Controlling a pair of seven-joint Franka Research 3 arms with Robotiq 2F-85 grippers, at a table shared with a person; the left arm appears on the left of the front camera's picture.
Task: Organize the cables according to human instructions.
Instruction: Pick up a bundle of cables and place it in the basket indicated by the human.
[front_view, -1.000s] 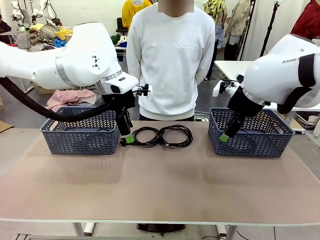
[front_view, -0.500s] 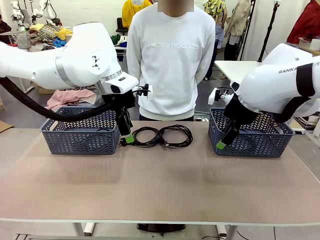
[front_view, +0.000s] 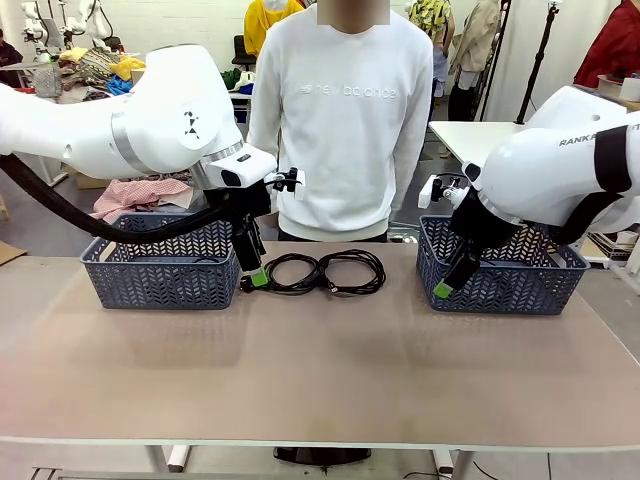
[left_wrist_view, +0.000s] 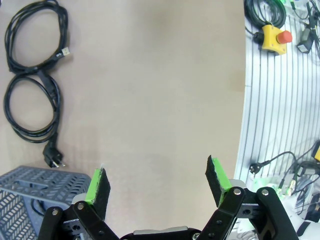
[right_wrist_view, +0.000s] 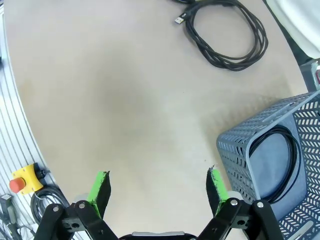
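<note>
The left tool (left_wrist_view: 157, 175) hangs released and empty, jaws wide, just beside the left basket (front_view: 160, 280). The right tool (right_wrist_view: 157, 182), equally spread and empty, hovers by the right basket (front_view: 510, 290). Two coiled cables (front_view: 322, 272) lie touching on the worktop (front_view: 320, 370) between the baskets, and a third coil (right_wrist_view: 296, 162) sits inside the right basket.

Count at this moment:
- Four cables are showing. Two cables (front_view: 292, 272) (front_view: 352, 270) are lying on the table (front_view: 320, 380), a third cable (right_wrist_view: 298, 162) is lying inside the right basket (front_view: 510, 290), and a fourth cable is lying inside the left basket.
- Two baskets are standing, counting the left basket (front_view: 150, 280).
- Two grippers are hanging: left gripper (left_wrist_view: 157, 182) and right gripper (right_wrist_view: 157, 185).
- One person (front_view: 340, 120) is standing.
</note>
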